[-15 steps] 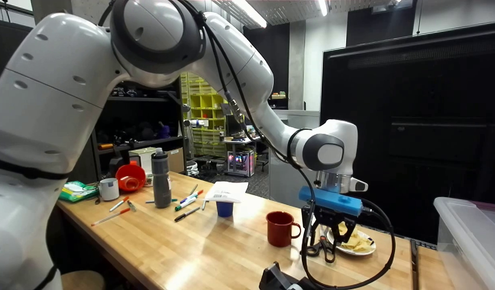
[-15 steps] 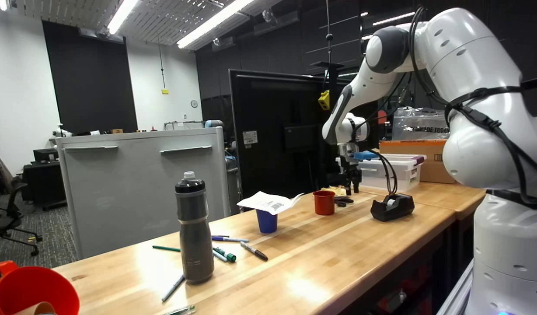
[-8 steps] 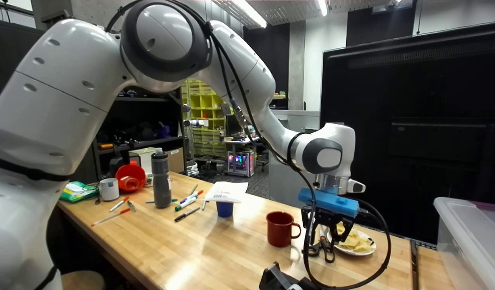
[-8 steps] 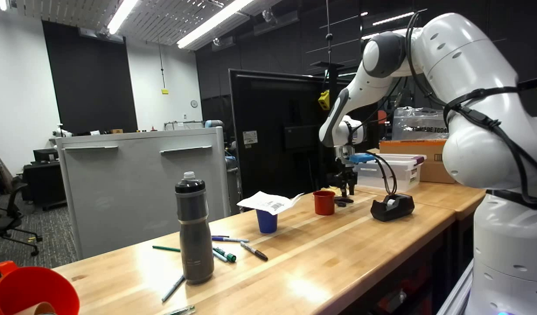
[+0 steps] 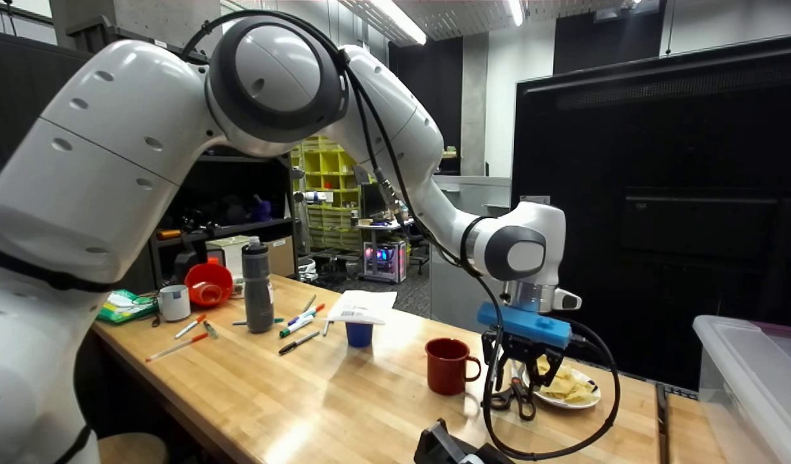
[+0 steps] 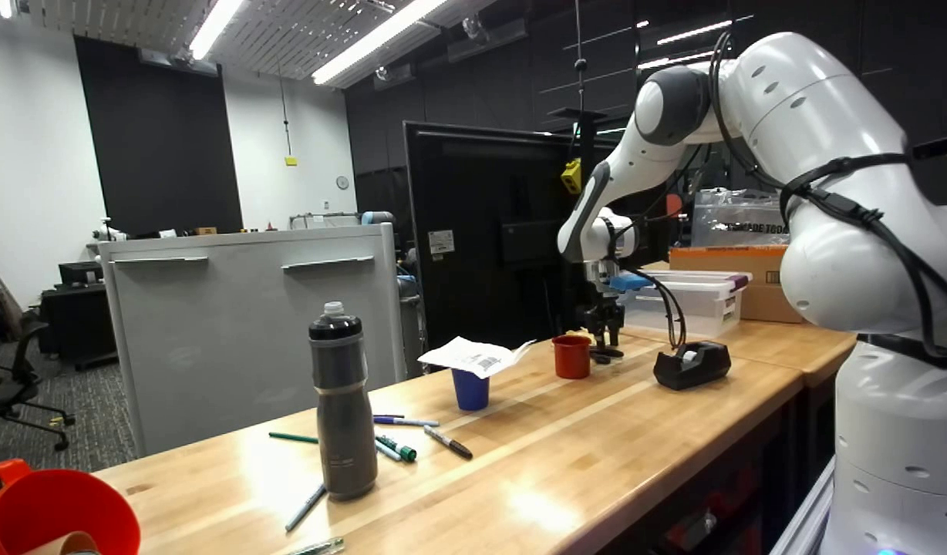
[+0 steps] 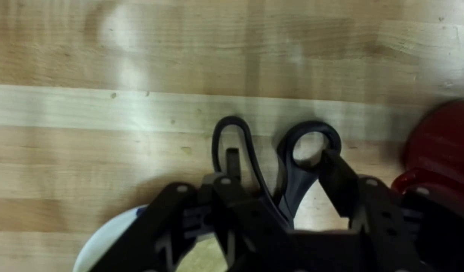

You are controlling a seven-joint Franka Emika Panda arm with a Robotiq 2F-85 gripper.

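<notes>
My gripper (image 5: 523, 381) hangs above the table with its jaws apart and nothing between them. Beneath it lie scissors (image 7: 302, 181) with dark handles, both loops visible in the wrist view. There, one fingertip (image 7: 232, 160) appears over the left loop and the other overlaps the edge of the right loop; contact cannot be told. The scissor blades are hidden by the gripper in that view. A red mug (image 5: 444, 370) stands close by, its handle turned toward the gripper. Beside the scissors is a white plate (image 7: 98, 241) bearing yellow chips (image 5: 566, 386).
A black tape dispenser (image 6: 693, 364) sits near the table's front edge. Farther along are a blue cup (image 6: 471, 391) topped by a paper packet (image 6: 473, 356), a grey bottle (image 6: 346, 432) and several pens. A clear bin (image 5: 743, 393) and a large black screen (image 5: 653, 225) flank the arm.
The gripper has shifted a short way toward the red mug and sits slightly lower over the scissors. The arm's elbow has come down. Mug, plate and scissors have not moved.
</notes>
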